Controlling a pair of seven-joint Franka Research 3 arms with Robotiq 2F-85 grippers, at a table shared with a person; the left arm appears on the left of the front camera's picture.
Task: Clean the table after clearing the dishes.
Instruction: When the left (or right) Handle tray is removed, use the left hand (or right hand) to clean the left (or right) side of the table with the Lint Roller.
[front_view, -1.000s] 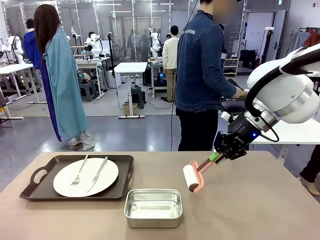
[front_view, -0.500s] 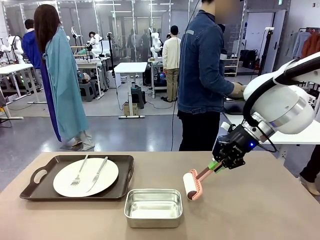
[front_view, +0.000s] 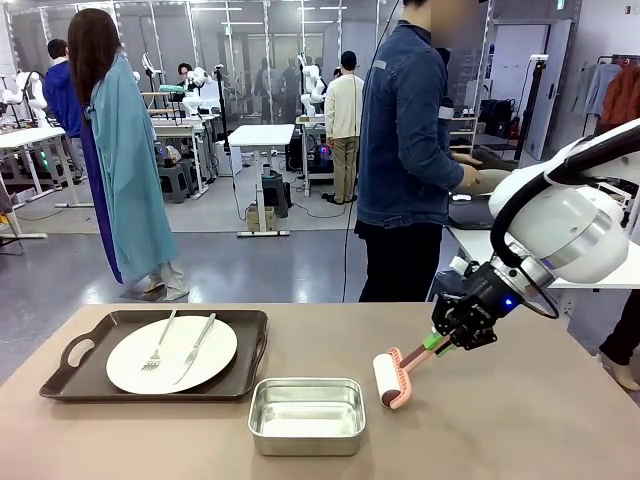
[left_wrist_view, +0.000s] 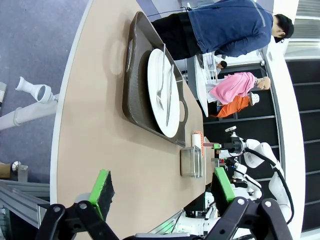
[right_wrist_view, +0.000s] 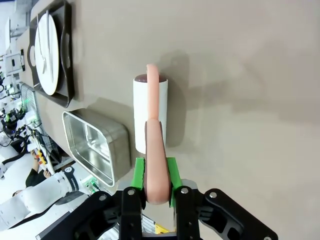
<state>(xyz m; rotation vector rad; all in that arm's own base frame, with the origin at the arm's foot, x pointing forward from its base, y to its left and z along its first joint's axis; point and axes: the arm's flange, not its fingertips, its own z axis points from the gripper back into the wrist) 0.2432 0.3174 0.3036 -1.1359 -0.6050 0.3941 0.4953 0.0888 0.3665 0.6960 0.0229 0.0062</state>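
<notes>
Counter (front_view: 520, 420) roll-down is the step in hand. The right hand (front_view: 440, 338) is clamped tight on the pink handle of the lint roller (front_view: 386, 380); the left hand (left_wrist_view: 162, 186) hangs wide open, holding nothing. The drum looks seated on bare counter right of centre, just beside the steel pan (front_view: 306, 413). Its long axis runs roughly near-to-far. The handle slants up and right into the hand, so the tool points back toward the robot's side. To do it well: roll crosswise to that axis, keep both drum ends down, use even pressure and overlapping lanes, and stop short of the pan. Far left, the tray (front_view: 250, 350) with its plate (front_view: 128, 370) covers that patch, so I'd judge it can't be rolled yet.
</notes>
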